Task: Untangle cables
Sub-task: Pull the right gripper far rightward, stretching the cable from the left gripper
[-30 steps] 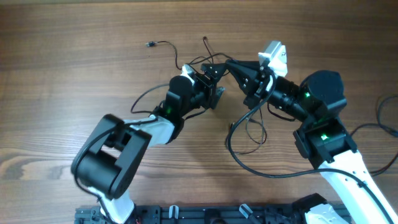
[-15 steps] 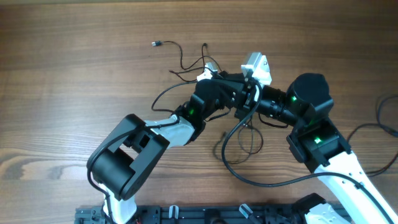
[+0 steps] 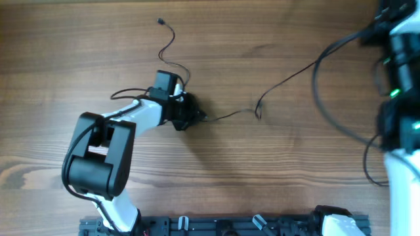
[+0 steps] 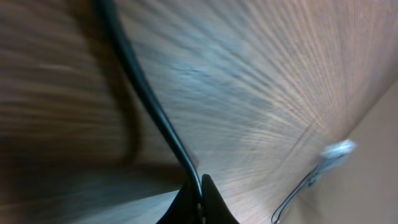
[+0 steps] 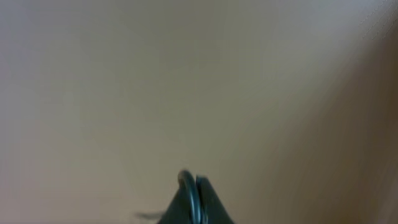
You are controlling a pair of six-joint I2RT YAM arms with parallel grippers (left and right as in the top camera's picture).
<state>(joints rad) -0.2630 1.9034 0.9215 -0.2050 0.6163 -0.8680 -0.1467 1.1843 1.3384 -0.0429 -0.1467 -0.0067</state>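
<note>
Left gripper (image 4: 200,202) and right gripper (image 5: 195,202) were each clenched on thin cables (image 3: 230,116), probably light, limp and slippery; best gripped near plugs (image 3: 159,21).

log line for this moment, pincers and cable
left pincer shut on cable | right pincer shut | cable runs toward right arm
</note>
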